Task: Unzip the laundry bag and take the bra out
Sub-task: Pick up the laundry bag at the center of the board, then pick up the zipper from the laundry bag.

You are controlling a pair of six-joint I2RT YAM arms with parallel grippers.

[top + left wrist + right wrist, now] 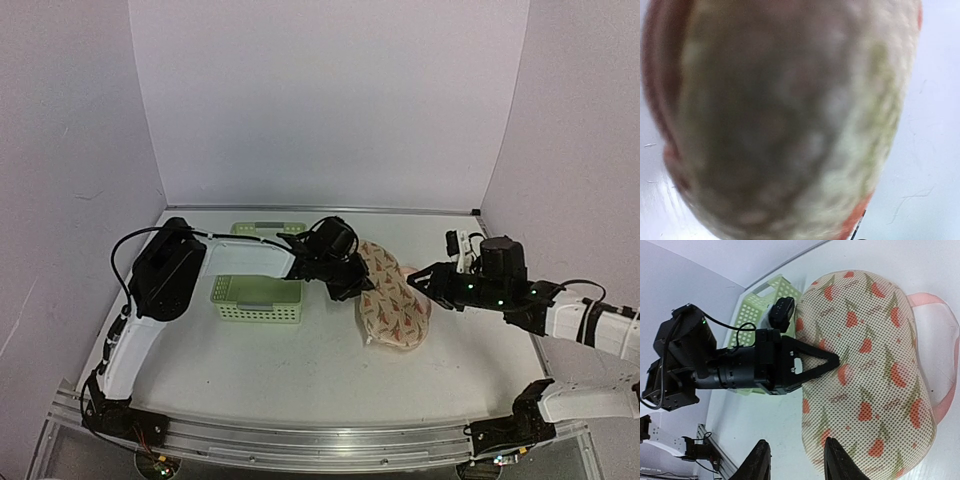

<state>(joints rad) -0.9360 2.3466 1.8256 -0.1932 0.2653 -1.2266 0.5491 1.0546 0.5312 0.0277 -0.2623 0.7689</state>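
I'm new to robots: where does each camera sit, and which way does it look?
Top external: above and behind, looking down on the laundry bag; left arm, right arm show.
Left wrist: right against the bag, blurred; no jaws visible.
Right wrist: faces the bag and left arm; own open jaws below.
Shared: all three show the bag.

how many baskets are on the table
1. The light green basket stands left of the laundry bag, partly under the left arm. No second one shows, though the arms may hide something.
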